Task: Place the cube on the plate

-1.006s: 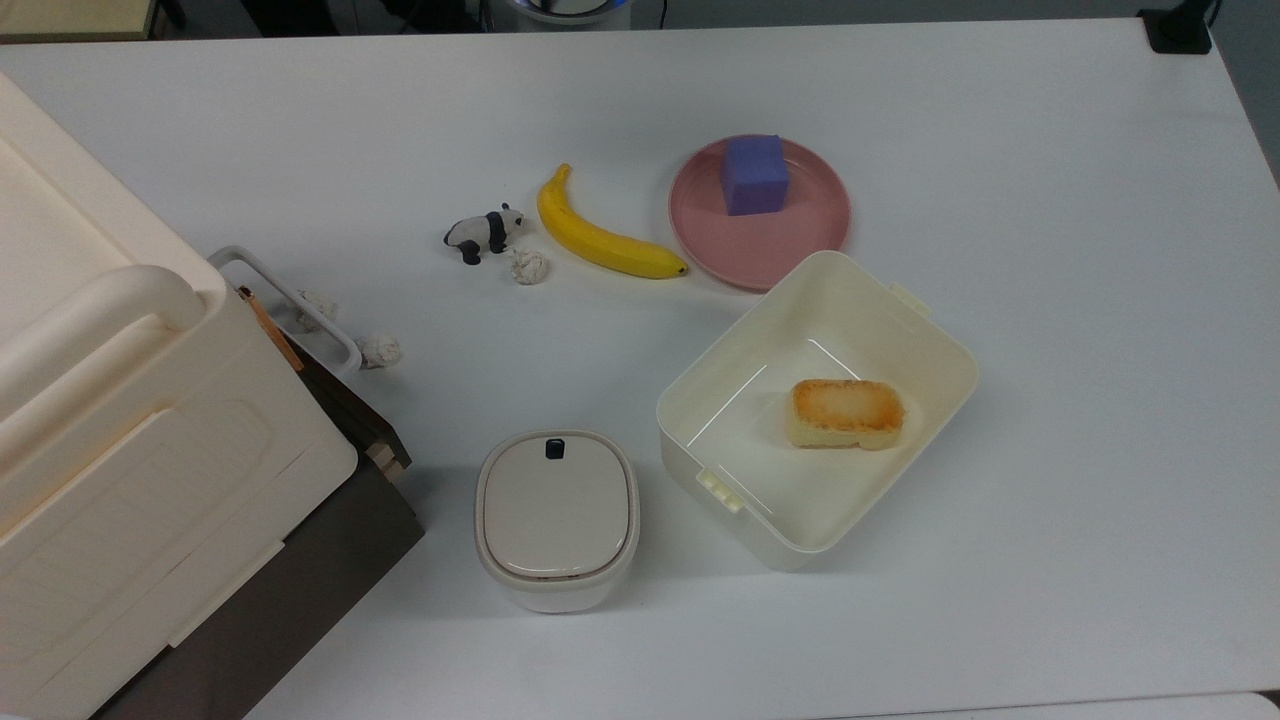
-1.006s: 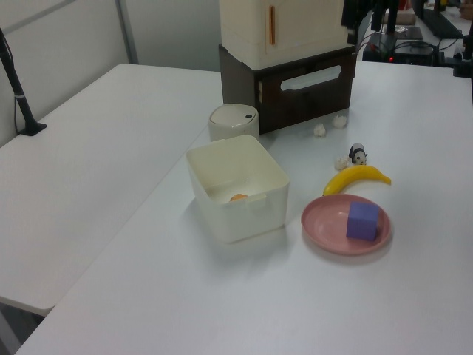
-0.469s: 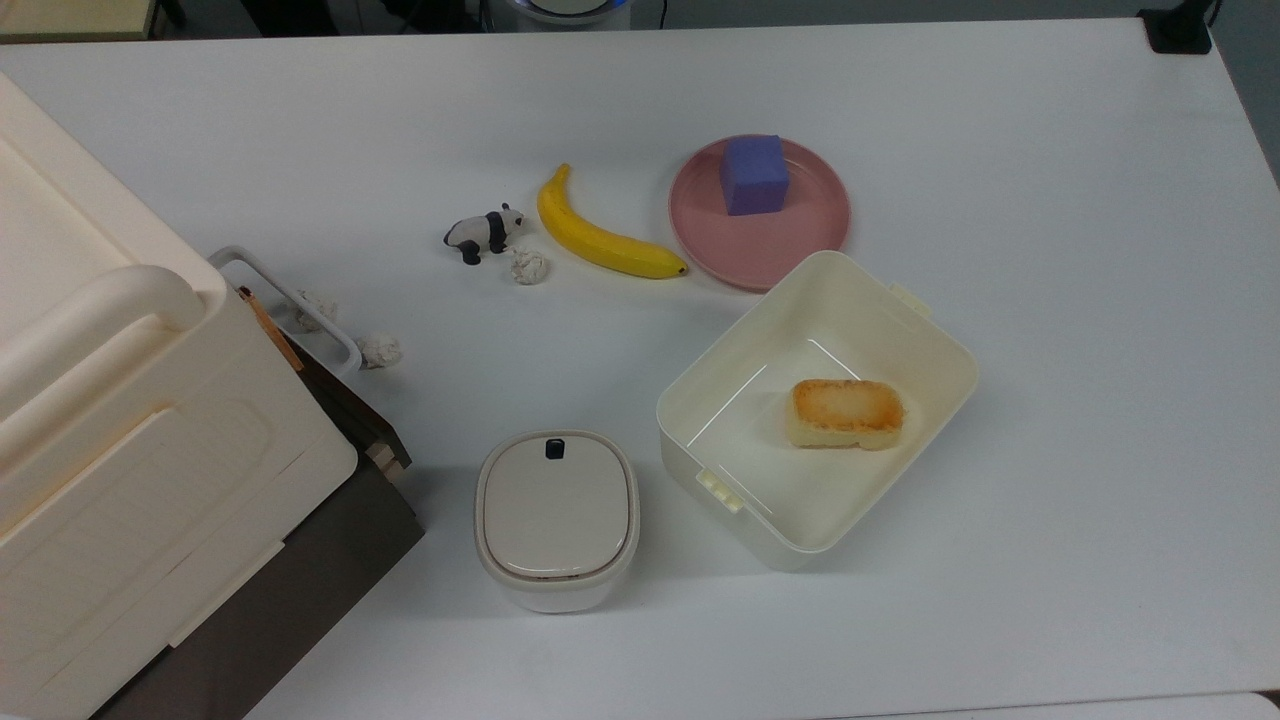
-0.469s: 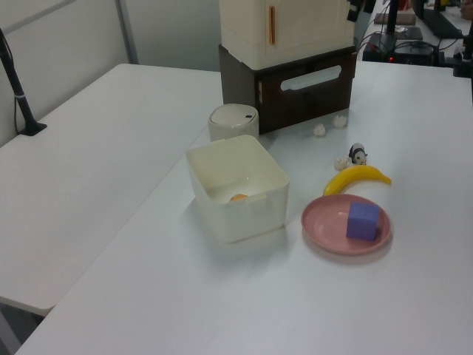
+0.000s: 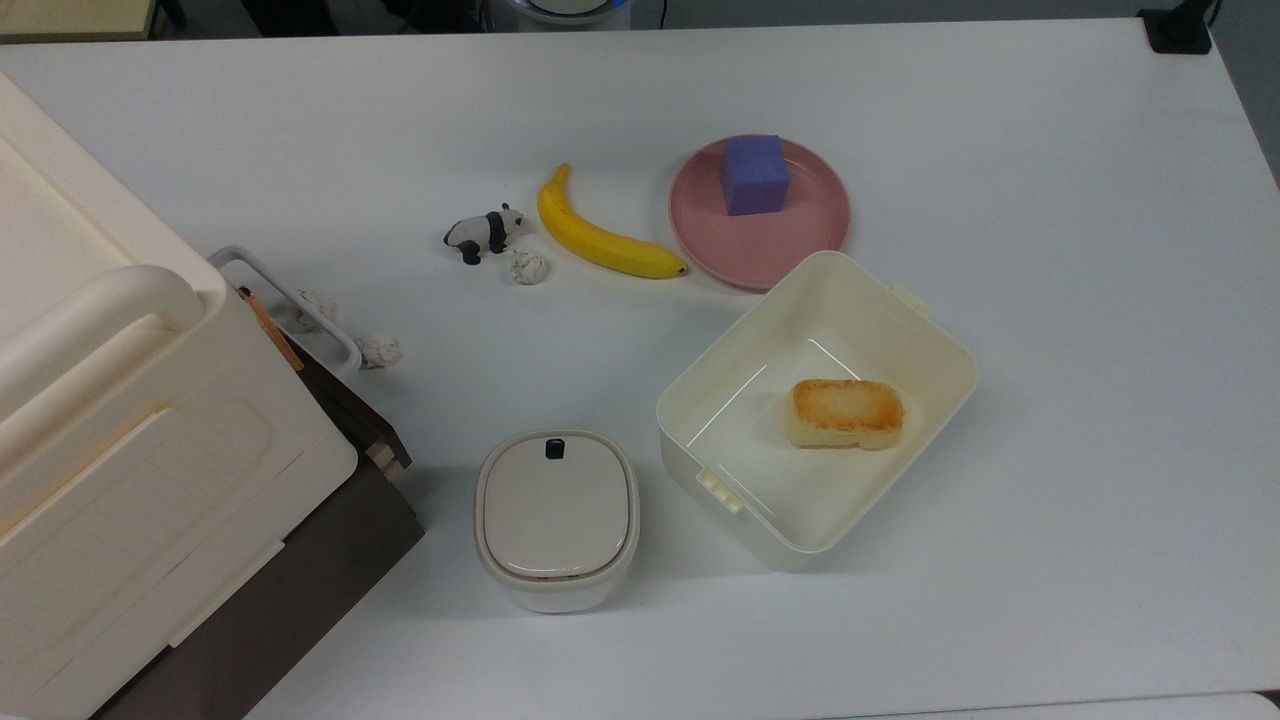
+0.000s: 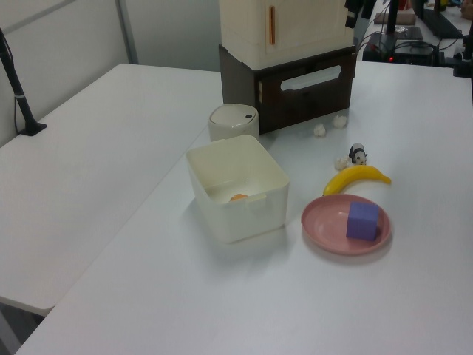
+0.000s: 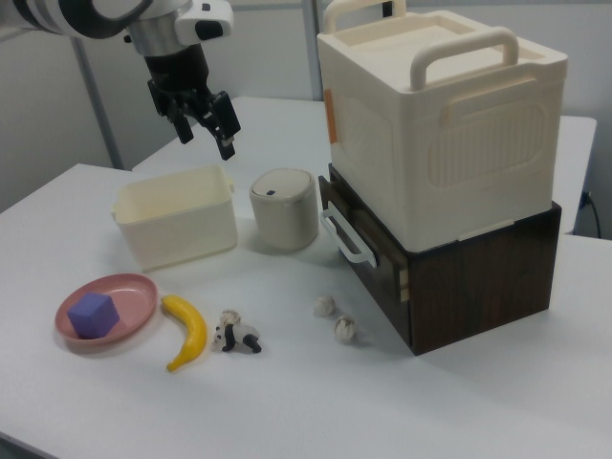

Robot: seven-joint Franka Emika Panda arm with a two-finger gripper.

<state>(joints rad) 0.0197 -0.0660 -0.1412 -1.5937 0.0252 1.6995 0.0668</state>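
Observation:
The blue-purple cube [image 5: 754,175] rests on the pink plate [image 5: 795,248], toward the plate's far edge in the top view. In the left view the cube [image 6: 363,221] sits on the right half of the plate [image 6: 329,222]. The right view shows the cube [image 7: 94,315] on the plate [image 7: 136,293] at the lower left. My gripper [image 7: 206,134] hangs high above the table, out of the top view, well away from the plate. It is open, with nothing between its fingers.
A banana [image 5: 598,236] lies beside the plate, with a toy panda [image 5: 483,232] and paper balls [image 5: 529,266] near it. The cream tub [image 5: 930,330] holds a toasted bread block [image 5: 846,412]. A lidded canister [image 5: 556,515] and a large cream box on a brown cabinet [image 5: 150,440] stand on the top view's left.
The cube, the plate and the other table objects have not moved. A dark shape at the left view's top edge shifts slightly.

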